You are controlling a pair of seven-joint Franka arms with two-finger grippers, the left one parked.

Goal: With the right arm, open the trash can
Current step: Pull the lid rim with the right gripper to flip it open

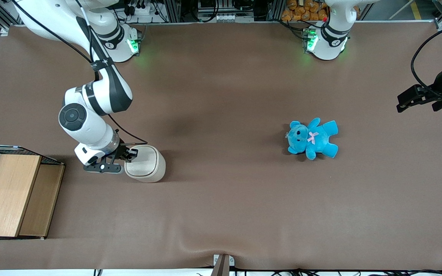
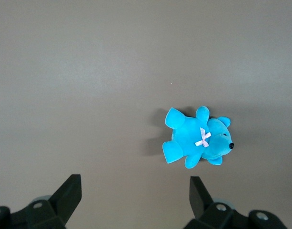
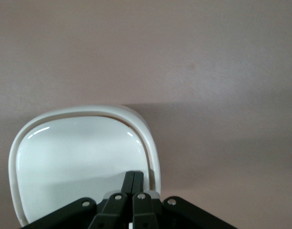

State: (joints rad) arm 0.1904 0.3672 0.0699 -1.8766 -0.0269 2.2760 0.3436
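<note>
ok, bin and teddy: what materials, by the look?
Trash can: looks like hard cream-white plastic, glossy; the lid shows sharp highlights. The shut gripper is at the lid's edge. Teddy: probably blue plush fabric, matte and fuzzy, with a pink ribbon bow.

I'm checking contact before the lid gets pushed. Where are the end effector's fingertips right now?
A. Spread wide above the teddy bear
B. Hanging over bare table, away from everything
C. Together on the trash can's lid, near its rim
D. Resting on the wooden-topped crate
C: in the right wrist view the end effector has its fingers pressed together on the flat lid of the trash can, close to the rim.
</note>
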